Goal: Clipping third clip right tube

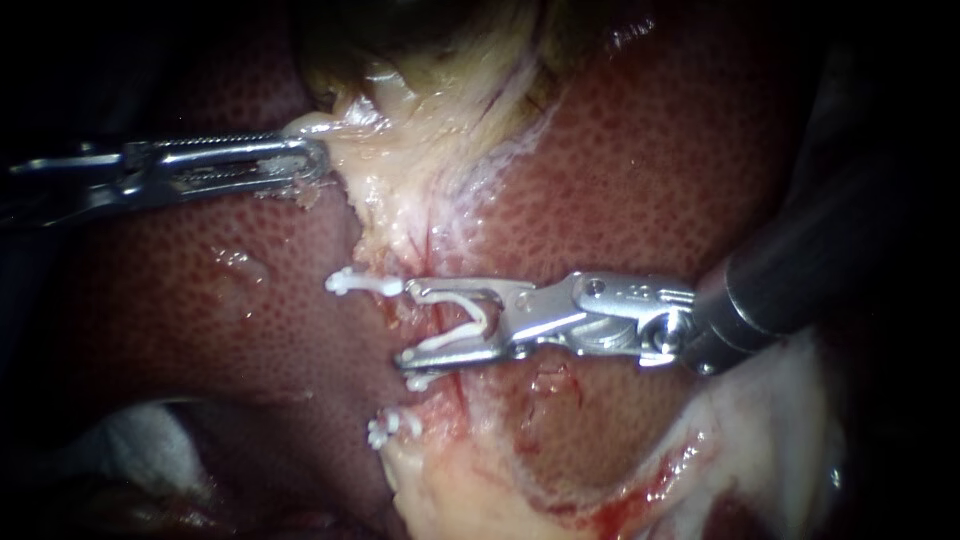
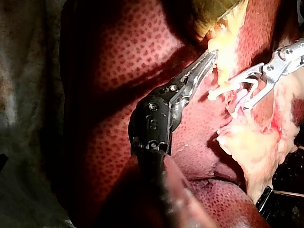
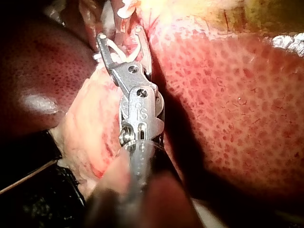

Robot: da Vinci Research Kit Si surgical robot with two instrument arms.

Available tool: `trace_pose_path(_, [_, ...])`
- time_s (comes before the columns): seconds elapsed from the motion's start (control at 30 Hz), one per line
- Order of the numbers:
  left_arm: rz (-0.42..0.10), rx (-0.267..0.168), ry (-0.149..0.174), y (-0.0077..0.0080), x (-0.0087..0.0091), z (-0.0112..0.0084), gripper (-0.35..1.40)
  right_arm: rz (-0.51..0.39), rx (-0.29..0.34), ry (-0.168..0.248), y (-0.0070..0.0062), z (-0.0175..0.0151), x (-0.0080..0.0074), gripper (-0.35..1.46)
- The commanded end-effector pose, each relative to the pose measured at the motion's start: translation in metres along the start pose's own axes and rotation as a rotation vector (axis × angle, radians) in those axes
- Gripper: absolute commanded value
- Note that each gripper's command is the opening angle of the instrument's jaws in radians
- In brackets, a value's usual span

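Note:
My right instrument comes in from the right. Its jaws stand apart with a white open clip seated between them, straddling the reddish tube below the gallbladder. One closed white clip sits on the tissue just above the jaws, another below them. My left instrument enters from the left, jaws shut on the gallbladder's pale edge, holding it sideways. The left wrist view shows its jaws at that pale tissue and the right instrument beyond. The right wrist view shows the clip-bearing jaws.
Red, speckled liver surrounds the field on both sides. Pale, blood-stained fatty tissue lies below the lower clip. White gauze shows at the lower left.

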Motion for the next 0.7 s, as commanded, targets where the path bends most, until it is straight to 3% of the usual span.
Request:
trace_pose_path(0.03, [0.000, 0.000, 0.000, 0.0000, 0.0000, 0.0000, -0.35, 0.000, 0.001, 0.000, 0.0000, 0.0000, 0.0000, 0.50])
trace_pose_path(0.37, [0.000, -0.001, 0.000, 0.0000, 0.0000, -0.0001, -0.35, 0.008, 0.012, 0.000, -0.0004, -0.0010, 0.0005, 0.50])
trace_pose_path(0.7, [0.000, -0.001, 0.000, -0.0001, 0.0000, -0.0002, -0.35, 0.024, 0.013, 0.004, -0.0004, -0.0059, 0.0026, 0.50])
